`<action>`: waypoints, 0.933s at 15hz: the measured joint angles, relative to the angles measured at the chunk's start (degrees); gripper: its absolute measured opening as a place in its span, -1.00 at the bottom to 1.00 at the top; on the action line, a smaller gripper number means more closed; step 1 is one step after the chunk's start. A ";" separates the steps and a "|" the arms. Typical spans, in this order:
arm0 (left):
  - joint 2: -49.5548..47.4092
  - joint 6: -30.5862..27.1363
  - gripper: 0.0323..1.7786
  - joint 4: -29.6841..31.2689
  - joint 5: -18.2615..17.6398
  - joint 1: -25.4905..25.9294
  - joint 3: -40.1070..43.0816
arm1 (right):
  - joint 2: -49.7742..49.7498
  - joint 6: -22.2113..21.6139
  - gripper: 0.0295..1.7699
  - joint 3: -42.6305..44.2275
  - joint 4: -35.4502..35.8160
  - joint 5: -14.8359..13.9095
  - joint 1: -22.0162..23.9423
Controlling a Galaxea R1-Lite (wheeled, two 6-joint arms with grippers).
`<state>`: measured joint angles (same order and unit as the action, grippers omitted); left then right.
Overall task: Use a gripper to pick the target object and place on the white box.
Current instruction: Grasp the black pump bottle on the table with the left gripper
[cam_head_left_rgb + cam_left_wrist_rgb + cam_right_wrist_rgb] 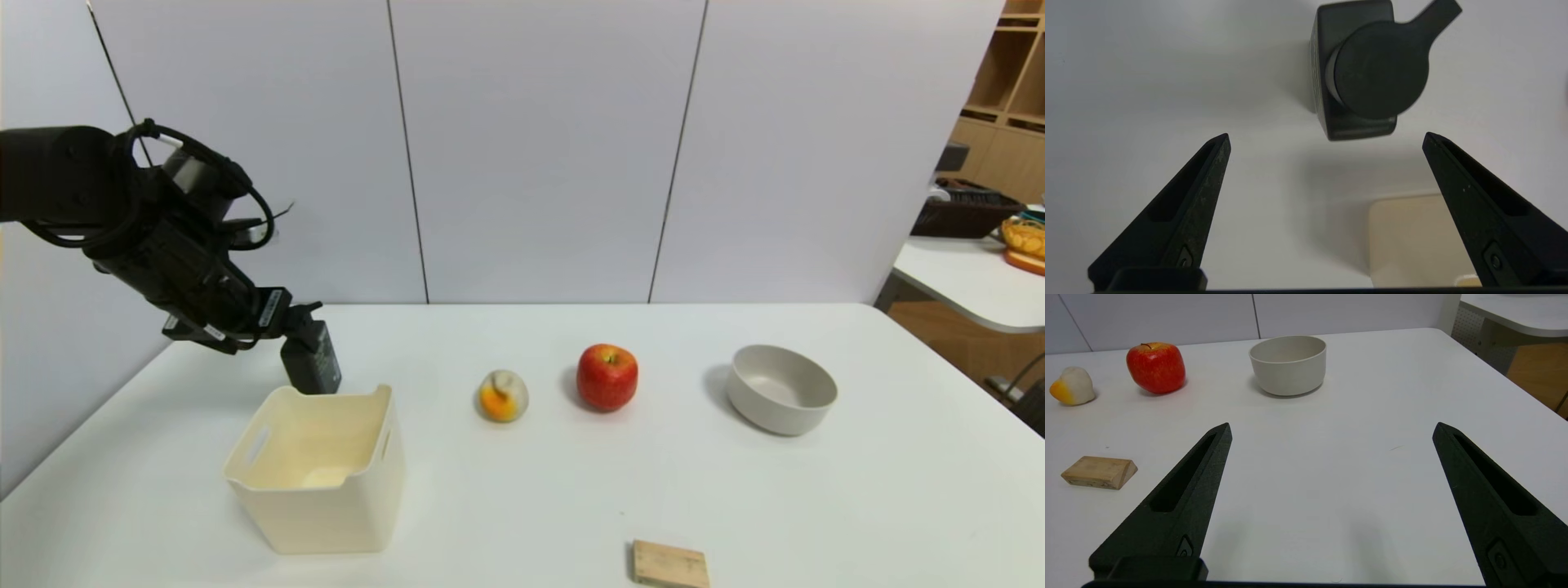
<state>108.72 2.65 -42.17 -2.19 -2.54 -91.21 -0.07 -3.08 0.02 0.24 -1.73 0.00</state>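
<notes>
Hovering over the pump bottle with the left gripper (1326, 136), fingers spread wide and holding nothing.

Dark pump bottle (312, 359) is standing upright on the white table (816, 506), just behind the cream-white box (318, 498). Further out a peach-like fruit (503, 396), red apple (607, 376), grey-beige bowl (781, 389) and wooden block (670, 564) are sitting around. Right gripper (1331, 428) is also gaping open, low over bare table.

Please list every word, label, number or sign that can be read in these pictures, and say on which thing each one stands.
No text can be read in any view.
White labels on the left gripper: too small to read.
Print on the pump bottle: too blurred to read.
White box, apple, bowl, wooden block: no writing visible.
</notes>
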 joint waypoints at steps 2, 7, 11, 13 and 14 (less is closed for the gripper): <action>0.11 -0.04 0.90 5.01 -0.01 -0.07 2.82 | 0.00 -0.02 0.92 0.00 0.00 0.02 0.00; 0.10 -0.06 0.90 9.97 0.00 0.01 7.78 | 0.00 0.00 0.92 0.00 0.00 0.09 0.00; -0.09 -0.06 0.90 15.85 0.02 0.11 12.17 | 0.00 0.00 0.92 0.00 0.00 0.05 0.00; -0.20 -0.09 0.90 21.94 0.05 0.15 15.74 | 0.00 0.00 0.92 0.00 0.00 0.02 0.00; -0.26 -0.12 0.90 24.78 0.02 0.17 17.26 | 0.00 -0.02 0.92 0.02 -0.02 0.05 0.00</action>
<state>108.46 2.52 -17.38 -2.17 -2.36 -73.95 -0.07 -3.11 0.05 0.22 -1.68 0.00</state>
